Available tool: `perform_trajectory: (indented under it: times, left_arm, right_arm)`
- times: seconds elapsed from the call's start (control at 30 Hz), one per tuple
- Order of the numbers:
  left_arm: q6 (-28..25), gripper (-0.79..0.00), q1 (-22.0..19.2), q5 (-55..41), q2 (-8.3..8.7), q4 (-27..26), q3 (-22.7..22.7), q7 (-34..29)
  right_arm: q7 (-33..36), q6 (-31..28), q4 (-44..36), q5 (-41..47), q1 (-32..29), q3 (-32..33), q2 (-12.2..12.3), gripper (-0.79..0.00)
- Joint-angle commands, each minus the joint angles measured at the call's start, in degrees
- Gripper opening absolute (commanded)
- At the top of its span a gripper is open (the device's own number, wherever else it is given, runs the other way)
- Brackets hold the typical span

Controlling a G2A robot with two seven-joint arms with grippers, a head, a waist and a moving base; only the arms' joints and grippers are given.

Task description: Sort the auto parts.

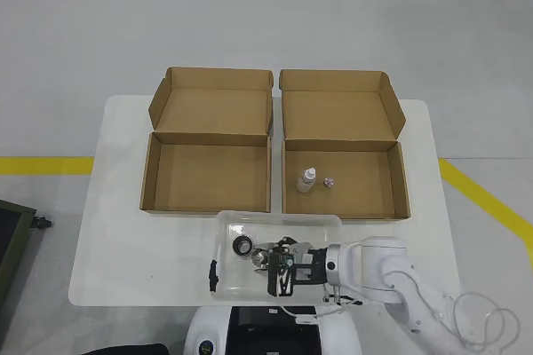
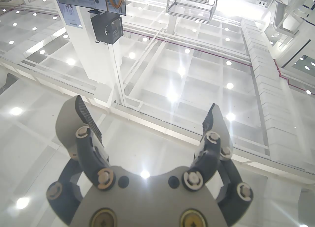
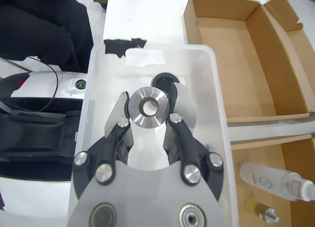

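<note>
The white surface (image 1: 115, 177) carries two open cardboard boxes side by side at its far half, the left box (image 1: 206, 177) showing only its bare cardboard floor and the right box (image 1: 355, 191) holding two items. Just in front of them, at the robot's edge, sits a clear plastic bin (image 1: 280, 217). The right end effector (image 3: 149, 100) is above that bin, its fingers clamped on either side of a metal ring (image 3: 148, 114) (the ring is lifted off the bin floor). The left end effector (image 2: 147, 119) is well away from the work, pointed up at the ceiling with its jaws spread wide and nothing between them. In the right box a clear bottle (image 1: 307, 180) stands upright, with a small metal piece (image 1: 329, 182) just beside it. A black ring part (image 3: 162, 81) lies in the bin, below the right end effector's fingertips. By my reading the sort is about half done: two items are boxed, the metal ring is gripped but not yet delivered, and the black ring part waits for its turn.
</note>
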Motion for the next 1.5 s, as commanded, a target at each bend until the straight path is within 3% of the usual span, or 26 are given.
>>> perform_trajectory:
  times: [0.0, 0.27, 0.7, 1.1, 1.47]
  left_arm:
    - [0.00, 0.000, 0.00, 0.00, 0.00, 0.00, 0.00, 0.00]
    - [0.00, 0.000, 0.00, 0.00, 0.00, 0.00, 0.00, 0.00]
    - [0.00, 0.000, 0.00, 0.00, 0.00, 0.00, 0.00, 0.00]
    - [0.00, 0.000, 0.00, 0.00, 0.00, 0.00, 0.00, 0.00]
    - [0.00, 0.000, 0.00, 0.00, 0.00, 0.00, 0.00, 0.00]
  right_arm:
    - [-2.33, 0.62, -0.95, 0.39, -0.43, 0.85, 0.08, -0.785]
    - [-12.45, 3.15, -4.51, 1.55, -0.89, 3.53, 0.05, -0.785]
    - [-27.40, 9.56, -6.63, 2.92, 3.60, 6.05, -1.05, -0.785]
    - [-36.21, 14.93, -8.12, 3.20, 7.23, 7.60, -2.14, -0.785]
    - [-42.37, 17.96, -8.79, 1.89, 6.97, 9.50, -2.68, -0.785]
